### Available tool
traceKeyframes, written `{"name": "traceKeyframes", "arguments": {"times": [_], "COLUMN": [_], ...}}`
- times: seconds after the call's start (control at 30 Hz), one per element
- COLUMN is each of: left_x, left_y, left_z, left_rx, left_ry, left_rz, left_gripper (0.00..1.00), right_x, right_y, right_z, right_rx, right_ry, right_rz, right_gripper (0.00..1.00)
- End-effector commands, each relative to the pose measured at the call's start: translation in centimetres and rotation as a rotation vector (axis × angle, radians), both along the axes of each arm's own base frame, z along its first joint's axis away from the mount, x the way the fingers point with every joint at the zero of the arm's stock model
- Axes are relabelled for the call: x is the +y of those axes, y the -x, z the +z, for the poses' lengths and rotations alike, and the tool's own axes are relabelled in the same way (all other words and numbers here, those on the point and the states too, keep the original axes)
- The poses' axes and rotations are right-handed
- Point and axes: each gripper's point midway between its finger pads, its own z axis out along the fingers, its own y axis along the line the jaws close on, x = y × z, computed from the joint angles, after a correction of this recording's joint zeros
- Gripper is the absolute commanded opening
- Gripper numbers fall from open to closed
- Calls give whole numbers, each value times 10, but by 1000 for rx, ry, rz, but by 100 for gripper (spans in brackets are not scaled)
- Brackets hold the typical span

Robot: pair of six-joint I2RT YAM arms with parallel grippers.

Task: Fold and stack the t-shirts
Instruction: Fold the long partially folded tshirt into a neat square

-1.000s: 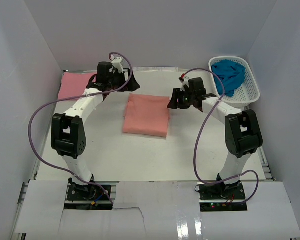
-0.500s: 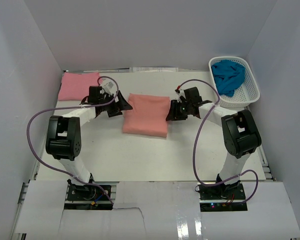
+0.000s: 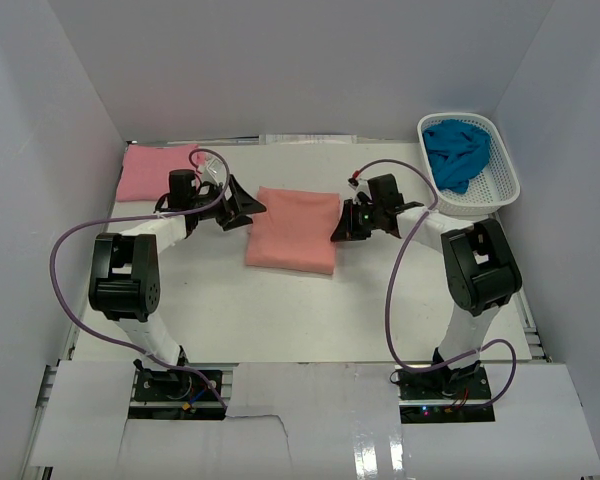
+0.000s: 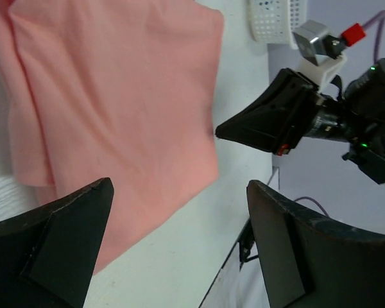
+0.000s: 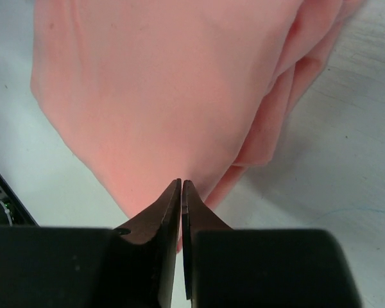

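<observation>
The salmon-orange t-shirt (image 3: 292,228) lies folded into a rectangle at the table's middle. My right gripper (image 3: 338,232) is shut at its right edge; in the right wrist view the closed tips (image 5: 181,183) are over the near corner of the cloth (image 5: 160,83). Just off the shirt's upper left corner, my left gripper (image 3: 245,208) stands open. Its view shows the shirt (image 4: 115,96) ahead, nothing between the jaws (image 4: 179,185), and the right gripper (image 4: 269,122) opposite. A folded lighter pink t-shirt (image 3: 155,170) lies at the back left. The teal-blue t-shirt (image 3: 457,150) sits crumpled in the basket.
A white lattice basket (image 3: 505,185) stands at the back right corner, its wall (image 4: 276,19) also showing in the left wrist view. White walls enclose the table on three sides. Purple cables loop from both arms over the table's near half.
My left arm swung from the back down to the salmon shirt's left corner. The right gripper lowered to the shirt's right edge and shut there.
</observation>
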Motion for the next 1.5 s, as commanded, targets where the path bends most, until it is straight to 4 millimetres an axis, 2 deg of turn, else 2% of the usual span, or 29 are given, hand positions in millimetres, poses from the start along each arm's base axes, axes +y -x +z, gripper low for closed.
{"name": "traceKeyframes", "arguments": {"times": [0.0,0.03,0.1,0.13,0.17,0.2,0.23,0.3,0.33,0.37,0.43,0.47,0.5,0.57,0.63,0.67,0.73,0.83,0.87,0.93,0.97,1.0,1.03,1.07,1.1,1.13,1.33,1.4,1.47], "left_x": [-15,-19,-24,-29,-33,-37,-45,-57,-70,-78,-95,-98,-102,-111,-120,-123,-130,-133,-133,-132,-131,-131,-133,-129,-130,-128,-121,-123,-126], "left_y": [6,5,3,-1,-3,-9,-8,-15,-17,-25,-29,-35,-43,-51,-51,-52,-56,-61,-64,-68,-67,-72,-81,-78,-78,-86,-90,-95,-103], "left_z": [44,48,45,47,48,52,40,47,39,48,46,33,38,28,24,13,10,-16,-28,-45,-59,-71,-70,-86,-93,-98,-110,-101,-76], "left_rx": [-81,-93,-87,-107,-95,-131,-83,-33,-35,-59,-58,-29,-31,-7,24,48,62,118,144,120,183,187,162,196,198,187,215,201,154], "left_ry": [119,126,128,132,154,179,217,290,307,313,319,320,330,340,353,355,363,363,355,309,279,240,209,141,100,61,26,34,51], "left_rz": [-109,-129,-143,-158,-166,-177,-215,-236,-273,-288,-321,-320,-318,-345,-370,-379,-392,-384,-370,-363,-343,-316,-303,-300,-296,-271,-225,-227,-235], "left_gripper": [95,95,93,90,84,70,62,43,30,25,12,11,11,10,10,11,12,12,12,12,13,13,13,13,12,12,12,12,12], "right_x": [5,6,13,23,30,38,47,60,68,72,82,86,88,92,94,96,99,101,99,97,95,93,89,86,85,77,80,81,80], "right_y": [5,9,23,26,32,41,43,50,51,53,64,61,63,61,62,63,62,65,65,68,71,69,74,75,66,74,74,72,70], "right_z": [19,29,30,43,47,46,50,53,56,59,64,70,69,65,57,54,41,17,-2,-19,-31,-40,-53,-61,-69,-82,-69,-58,-48], "right_rx": [-28,-42,-27,-55,-30,-9,-11,18,14,18,76,52,83,93,133,148,203,286,324,366,390,402,456,429,408,472,432,406,390], "right_ry": [-54,-71,-94,-159,-205,-239,-289,-333,-370,-395,-463,-497,-512,-525,-540,-551,-577,-613,-600,-576,-554,-525,-474,-427,-370,-291,-311,-323,-317], "right_rz": [16,20,42,81,90,118,153,179,211,229,266,280,273,279,281,284,280,254,223,188,171,139,106,115,76,47,69,81,86], "right_gripper": [8,8,8,8,8,8,8,8,8,8,8,8,8,8,8,8,8,8,8,8,8,8,8,8,8,8,8,8,8]}}
